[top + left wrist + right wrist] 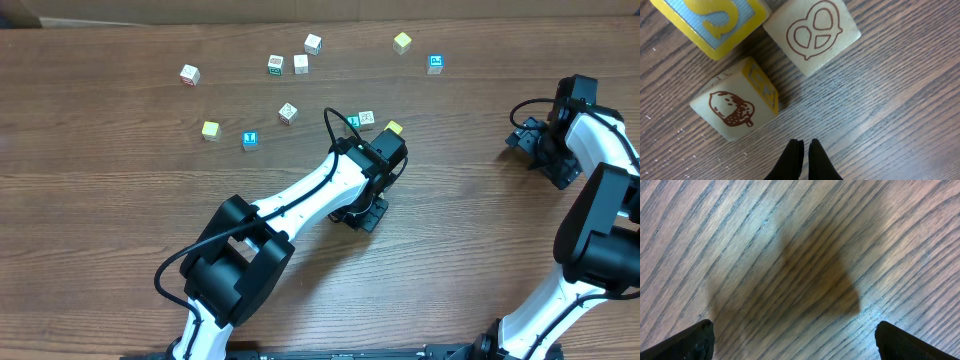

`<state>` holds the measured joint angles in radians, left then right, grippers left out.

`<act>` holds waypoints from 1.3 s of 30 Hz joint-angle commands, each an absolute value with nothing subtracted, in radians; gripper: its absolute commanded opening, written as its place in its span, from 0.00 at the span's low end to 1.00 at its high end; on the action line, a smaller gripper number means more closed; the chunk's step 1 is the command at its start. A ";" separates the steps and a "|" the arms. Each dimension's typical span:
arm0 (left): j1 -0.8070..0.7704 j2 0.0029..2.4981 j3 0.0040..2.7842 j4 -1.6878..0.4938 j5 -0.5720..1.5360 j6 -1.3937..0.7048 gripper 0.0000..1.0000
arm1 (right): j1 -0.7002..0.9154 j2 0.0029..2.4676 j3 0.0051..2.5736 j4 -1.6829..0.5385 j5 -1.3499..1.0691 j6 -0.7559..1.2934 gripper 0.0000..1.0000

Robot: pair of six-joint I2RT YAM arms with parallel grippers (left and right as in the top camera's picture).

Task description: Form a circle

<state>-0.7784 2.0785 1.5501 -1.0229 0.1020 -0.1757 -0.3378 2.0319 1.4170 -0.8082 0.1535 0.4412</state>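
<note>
Left arm [300, 205] stretched to the cubes, right arm [600, 150] folded at the edge.
The left arm slants from the near-left corner up to the middle of the worktop [100, 200]. Its left tool [805, 150] is pinched shut on nothing, tips just short of the acorn cube [735, 107] and pretzel cube [812, 32] of the circle [366, 120]. Far right, the right tool [795, 345] hangs wide open, pointing down at the wood.
</note>
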 commanded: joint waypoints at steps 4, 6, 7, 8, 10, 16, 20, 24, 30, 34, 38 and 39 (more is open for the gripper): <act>-0.773 2.092 1.551 -1.012 0.116 -0.149 0.04 | -0.336 2.005 1.413 -0.805 0.157 0.445 1.00; -0.773 2.093 1.551 -1.005 0.116 -0.136 0.04 | -0.336 2.005 1.413 -0.805 0.157 0.445 1.00; -0.773 2.093 1.551 -0.999 0.115 -0.133 0.04 | -0.336 2.005 1.413 -0.805 0.157 0.445 1.00; -0.773 2.093 1.551 -0.994 0.110 -0.132 0.04 | -0.336 2.005 1.413 -0.805 0.157 0.445 1.00; -0.773 2.093 1.551 -0.986 0.098 -0.132 0.04 | -0.336 2.005 1.413 -0.805 0.157 0.445 1.00; -0.773 2.093 1.551 -0.970 0.087 -0.130 0.04 | -0.336 2.005 1.413 -0.805 0.156 0.445 1.00; -0.773 2.093 1.551 -0.971 0.075 -0.130 0.04 | -0.336 2.005 1.413 -0.805 0.157 0.445 1.00; -0.773 2.093 1.551 -1.002 0.075 -0.130 0.04 | -0.336 2.005 1.413 -0.805 0.157 0.445 1.00; -0.773 2.093 1.551 -1.035 0.068 -0.126 0.04 | -0.336 2.005 1.413 -0.805 0.156 0.445 1.00; -0.773 2.100 1.549 -1.051 0.068 -0.129 0.04 | -0.336 2.005 1.413 -0.805 0.157 0.445 1.00; -0.773 2.106 1.542 -1.047 0.067 -0.138 0.05 | -0.336 2.005 1.413 -0.805 0.157 0.445 1.00; -0.773 2.106 1.541 -1.047 0.066 -0.138 0.04 | -0.336 2.005 1.413 -0.805 0.157 0.445 1.00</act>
